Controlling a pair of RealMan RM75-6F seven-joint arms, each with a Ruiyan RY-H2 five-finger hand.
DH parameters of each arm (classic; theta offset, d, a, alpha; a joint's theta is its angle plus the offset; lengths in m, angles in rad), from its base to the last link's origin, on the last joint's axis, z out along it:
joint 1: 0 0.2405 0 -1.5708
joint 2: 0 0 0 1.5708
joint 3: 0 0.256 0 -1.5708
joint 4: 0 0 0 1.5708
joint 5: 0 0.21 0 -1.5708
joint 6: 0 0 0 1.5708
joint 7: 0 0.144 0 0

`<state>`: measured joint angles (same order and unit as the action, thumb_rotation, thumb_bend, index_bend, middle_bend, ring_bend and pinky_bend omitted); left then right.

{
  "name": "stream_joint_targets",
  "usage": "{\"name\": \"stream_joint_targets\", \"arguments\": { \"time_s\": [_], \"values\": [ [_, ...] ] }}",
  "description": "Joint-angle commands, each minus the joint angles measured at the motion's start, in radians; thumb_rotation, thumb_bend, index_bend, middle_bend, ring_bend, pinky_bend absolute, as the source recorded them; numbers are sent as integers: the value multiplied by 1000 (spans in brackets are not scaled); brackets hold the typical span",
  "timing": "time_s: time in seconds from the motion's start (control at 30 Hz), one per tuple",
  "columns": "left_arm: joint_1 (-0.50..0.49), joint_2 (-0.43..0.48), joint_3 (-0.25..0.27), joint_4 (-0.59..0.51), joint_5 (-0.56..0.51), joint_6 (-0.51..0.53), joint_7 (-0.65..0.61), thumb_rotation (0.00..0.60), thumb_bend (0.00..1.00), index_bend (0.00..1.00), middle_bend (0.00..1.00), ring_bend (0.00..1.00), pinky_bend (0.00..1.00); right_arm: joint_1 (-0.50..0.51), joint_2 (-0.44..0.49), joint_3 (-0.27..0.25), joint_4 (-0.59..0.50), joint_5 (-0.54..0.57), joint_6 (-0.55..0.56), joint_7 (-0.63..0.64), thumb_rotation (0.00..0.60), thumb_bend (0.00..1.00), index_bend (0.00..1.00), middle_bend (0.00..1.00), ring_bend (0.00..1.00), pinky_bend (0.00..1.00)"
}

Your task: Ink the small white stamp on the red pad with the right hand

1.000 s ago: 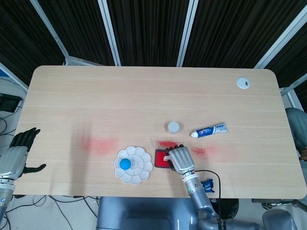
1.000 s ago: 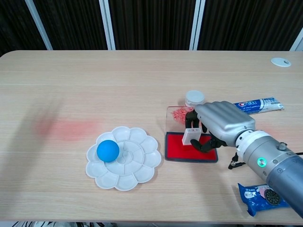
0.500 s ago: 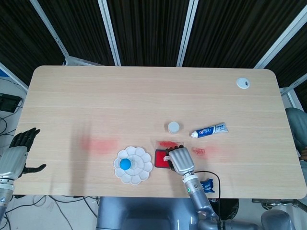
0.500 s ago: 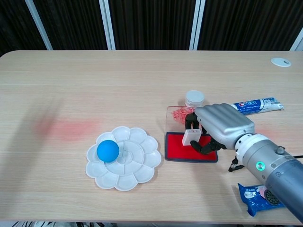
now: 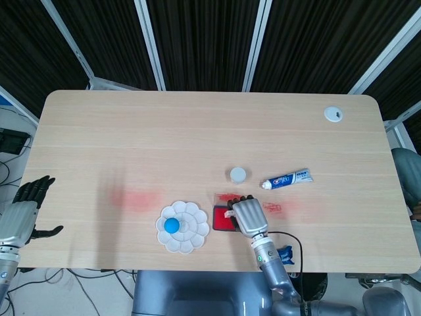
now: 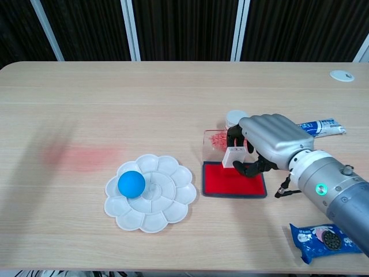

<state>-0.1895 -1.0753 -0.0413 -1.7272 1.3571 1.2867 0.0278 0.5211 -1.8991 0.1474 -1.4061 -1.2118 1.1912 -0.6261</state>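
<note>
Stamp (image 6: 234, 157) held right over the red pad (image 6: 233, 180)

It's pinched by the curled fingers of the right hand (image 6: 267, 141), knuckles up; the left hand (image 5: 22, 212) is parked off the table edge (image 5: 79, 263), fingers loosely apart.

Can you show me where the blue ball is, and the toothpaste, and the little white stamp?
blue ball (image 6: 131, 183), chest view, middle of the ball.
toothpaste (image 5: 288, 178), head view, middle of the tube.
little white stamp (image 6: 233, 156), chest view, its white front face below the fingers of the right hand (image 6: 271, 140).
</note>
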Motion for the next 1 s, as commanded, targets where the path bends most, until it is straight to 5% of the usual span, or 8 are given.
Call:
{"name": "stream_joint_targets", "arguments": {
  "time_s": [0.03, 0.6, 1.0],
  "values": [
    [0, 0, 0, 0, 0, 0, 0, 600, 0, 0, 0, 0, 0, 2, -4, 1, 8, 7, -5, -5, 600, 629, 769, 609, 475, 437],
    [-3, 5, -1, -1, -4, -8, -5, 600, 0, 0, 0, 0, 0, 3, -48, -10, 87, 32, -30, -9, 600, 629, 769, 609, 475, 438],
    [-2, 4, -1, -2, -4, -4, -3, 600, 0, 0, 0, 0, 0, 5, -23, -1, 35, 0, -2, -8, 600, 630, 770, 610, 475, 438]
  ]
}}
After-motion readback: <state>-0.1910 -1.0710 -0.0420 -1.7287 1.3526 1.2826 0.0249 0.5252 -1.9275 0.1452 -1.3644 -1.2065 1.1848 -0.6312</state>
